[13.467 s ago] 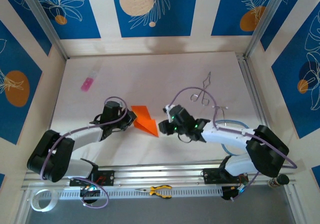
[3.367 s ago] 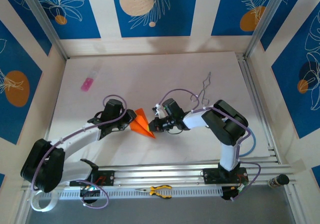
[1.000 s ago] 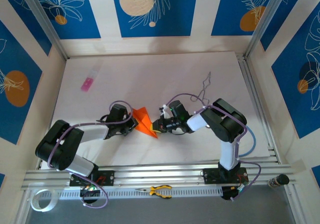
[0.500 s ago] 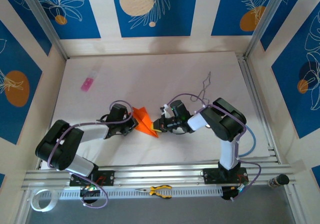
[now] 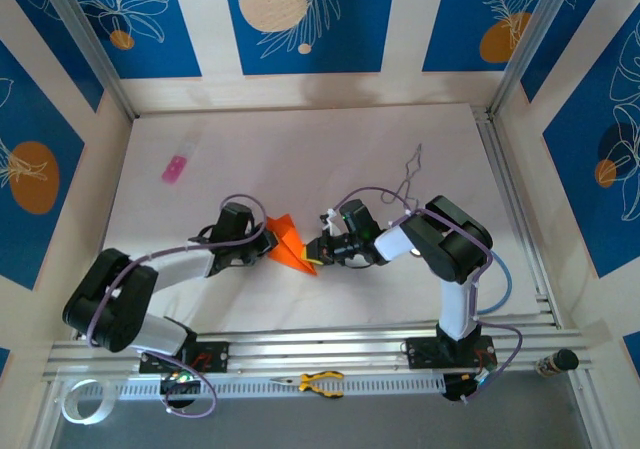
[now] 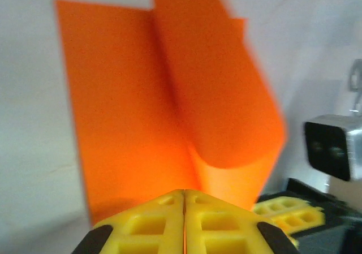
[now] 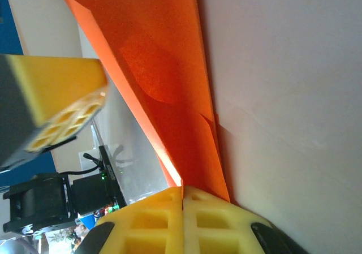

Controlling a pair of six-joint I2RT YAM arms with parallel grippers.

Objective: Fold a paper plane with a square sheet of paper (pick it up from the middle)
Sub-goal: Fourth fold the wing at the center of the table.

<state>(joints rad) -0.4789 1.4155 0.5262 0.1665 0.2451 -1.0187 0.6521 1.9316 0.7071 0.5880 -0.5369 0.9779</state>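
Note:
The orange sheet of paper (image 5: 289,246), folded into a narrow pointed shape with a raised centre flap, sits at the table's middle between both arms. My left gripper (image 5: 267,241) meets its left edge. In the left wrist view the yellow jaws (image 6: 184,193) are pressed together with the paper (image 6: 136,107) rising right in front of them and a sliver of orange in their seam. My right gripper (image 5: 314,253) is at the paper's near right tip. In the right wrist view its jaws (image 7: 182,188) are shut on the paper's (image 7: 164,78) narrow end.
A small pink object (image 5: 175,168) lies at the far left of the table. Thin metal forceps (image 5: 409,181) lie behind the right arm. Yellow-handled pliers (image 5: 320,381) rest on the front rail. Open white table surrounds the paper.
The left arm's rear links have swung slightly toward the near left. Both grippers and the paper stay almost where they were.

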